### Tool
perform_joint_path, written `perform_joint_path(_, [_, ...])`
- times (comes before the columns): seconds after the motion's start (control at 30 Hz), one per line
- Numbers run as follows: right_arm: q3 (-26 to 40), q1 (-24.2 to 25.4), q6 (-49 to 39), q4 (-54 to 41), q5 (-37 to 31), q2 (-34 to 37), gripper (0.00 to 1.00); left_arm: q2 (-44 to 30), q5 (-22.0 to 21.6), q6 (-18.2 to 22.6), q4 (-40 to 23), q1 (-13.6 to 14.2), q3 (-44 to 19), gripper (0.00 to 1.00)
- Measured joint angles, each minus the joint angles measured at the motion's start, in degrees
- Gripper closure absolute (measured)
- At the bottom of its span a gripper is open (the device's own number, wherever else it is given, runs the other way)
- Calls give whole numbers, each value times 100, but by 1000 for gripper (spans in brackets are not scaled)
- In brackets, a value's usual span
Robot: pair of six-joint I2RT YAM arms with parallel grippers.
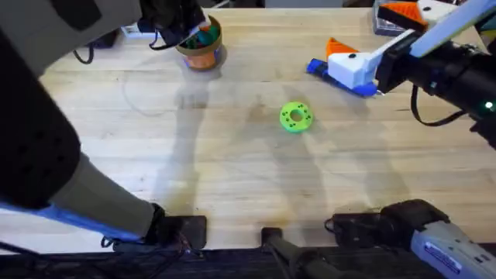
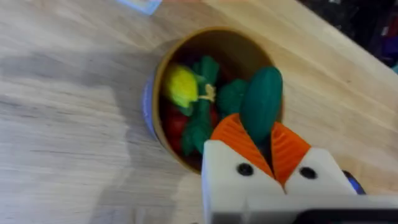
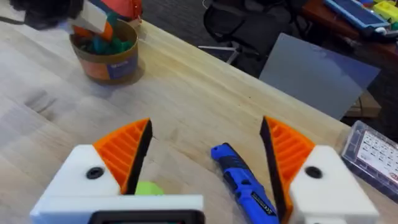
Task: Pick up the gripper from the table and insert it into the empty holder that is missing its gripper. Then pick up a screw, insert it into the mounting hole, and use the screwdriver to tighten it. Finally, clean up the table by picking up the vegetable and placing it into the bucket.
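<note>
My left tool [image 2: 266, 149] pinches the vegetable [image 2: 261, 102] right over the bucket [image 1: 201, 48] in the upper left of the overhead frame. My right tool [image 3: 205, 165] gapes wide above the screwdriver [image 3: 244, 182], which lies on the counter [image 1: 232, 170] at upper right.

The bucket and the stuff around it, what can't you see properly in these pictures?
- Bucket: in the overhead view the left gripper covers most of its opening.
- Bucket's near rim: in the left wrist view the left gripper's white base hides it.
- Vegetable: its lower end sits between the orange pads, hidden.
- Screwdriver: cut off by the right wrist view's bottom edge; overhead, the right gripper covers its middle.
- Green ring: its small markings are unreadable.
</note>
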State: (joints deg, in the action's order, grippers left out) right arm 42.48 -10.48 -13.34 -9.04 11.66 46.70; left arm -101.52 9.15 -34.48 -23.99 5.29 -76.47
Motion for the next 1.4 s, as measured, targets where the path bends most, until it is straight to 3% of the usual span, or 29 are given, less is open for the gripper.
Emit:
perform_joint_path(0.13, [0, 0, 0, 0, 0, 0, 7, -35, -28, 5, 35, -57, 0, 972])
perform_joint_path(0.2, [0, 0, 0, 2, 0, 0, 7, -32, -52, 17, 41, -83, 0, 885])
perform_joint_path(0.47, [0, 0, 0, 0, 0, 0, 7, -32, -131, 21, 22, -132, 0, 452])
perform_joint_path(0.57, [0, 0, 0, 1, 0, 0, 7, -17, -88, 32, 102, -128, -4, 116])
perform_joint_path(0.63, [0, 0, 0, 2, 0, 0, 7, 43, -44, 25, 68, -121, -20, 26])
perform_joint_path(0.77, [1, 0, 1, -11, 0, -2, 7, 317, 34, 84, -359, -128, -137, 9])
perform_joint_path(0.87, [68, 0, 4, -177, 0, -14, 7, 699, 57, 373, -1030, -128, -390, 6])
perform_joint_path(1.03, [562, 0, 4, -1127, -2, -161, 7, 1665, 77, 1123, -2469, -128, -742, 4])
perform_joint_path(1.23, [1342, 0, 211, -2675, 0, -249, 7, 2848, 162, 2163, -4764, -113, -809, 5])
perform_joint_path(1.4, [1739, 0, 423, -3353, 1, -329, 7, 3361, 181, 2756, -5963, -30, -809, 5])
